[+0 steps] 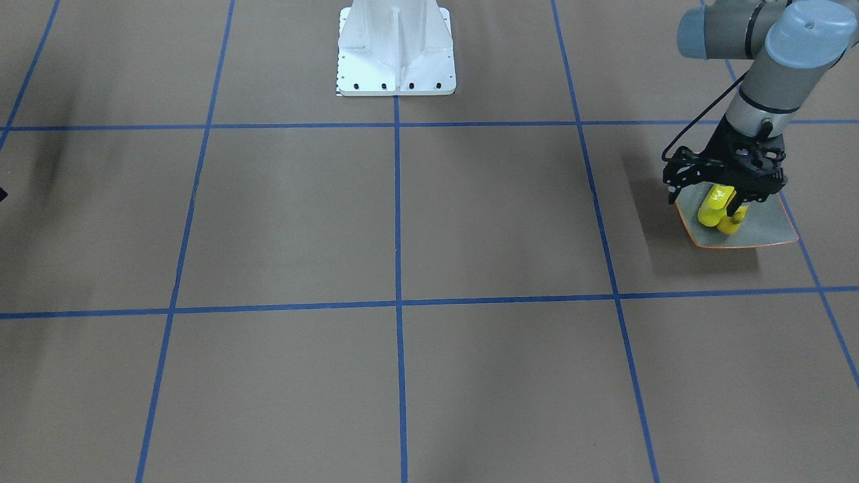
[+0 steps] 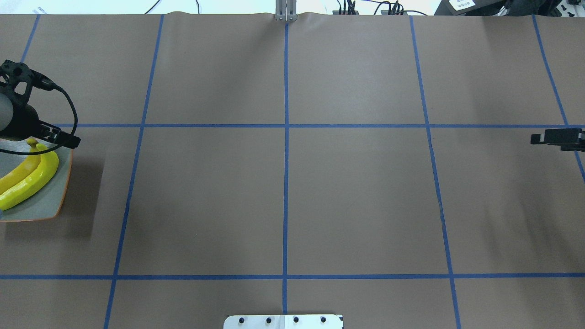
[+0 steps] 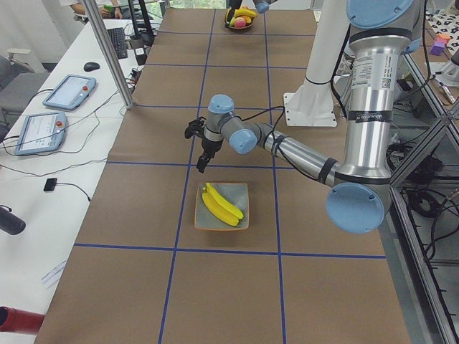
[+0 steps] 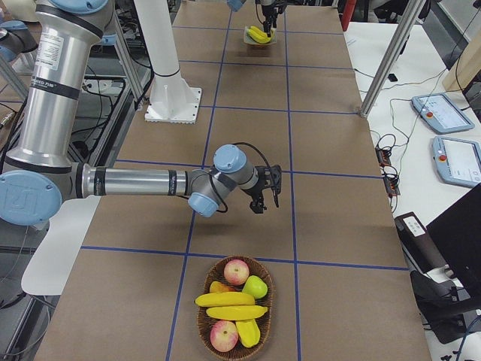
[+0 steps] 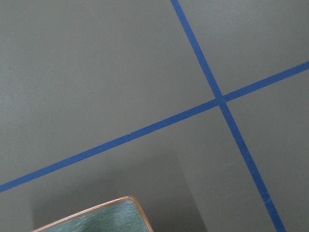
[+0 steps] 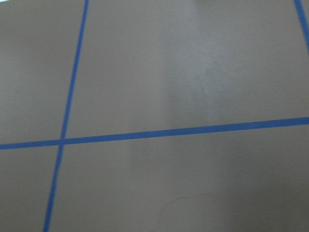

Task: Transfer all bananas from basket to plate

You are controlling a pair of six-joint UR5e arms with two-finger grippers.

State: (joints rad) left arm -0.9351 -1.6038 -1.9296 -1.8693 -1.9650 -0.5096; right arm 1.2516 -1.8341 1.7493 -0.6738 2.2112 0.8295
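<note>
Looks half done: shows two bananas (image 3: 221,205) on plate (image 3: 222,228) at left end, leaves two more bananas (image 4: 228,306) in basket (image 4: 201,325) far right. Hangs left gripper (image 3: 204,168) over plate's far edge, right gripper (image 4: 263,203) near basket; both are wide open.

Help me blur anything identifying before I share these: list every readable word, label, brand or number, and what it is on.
No text reads clearly in any view.
Sticker on the left arm's tube: print too small to read.
Sticker on the right arm's tube: too small to read.
White label at the overhead view's top right: blurred.
</note>
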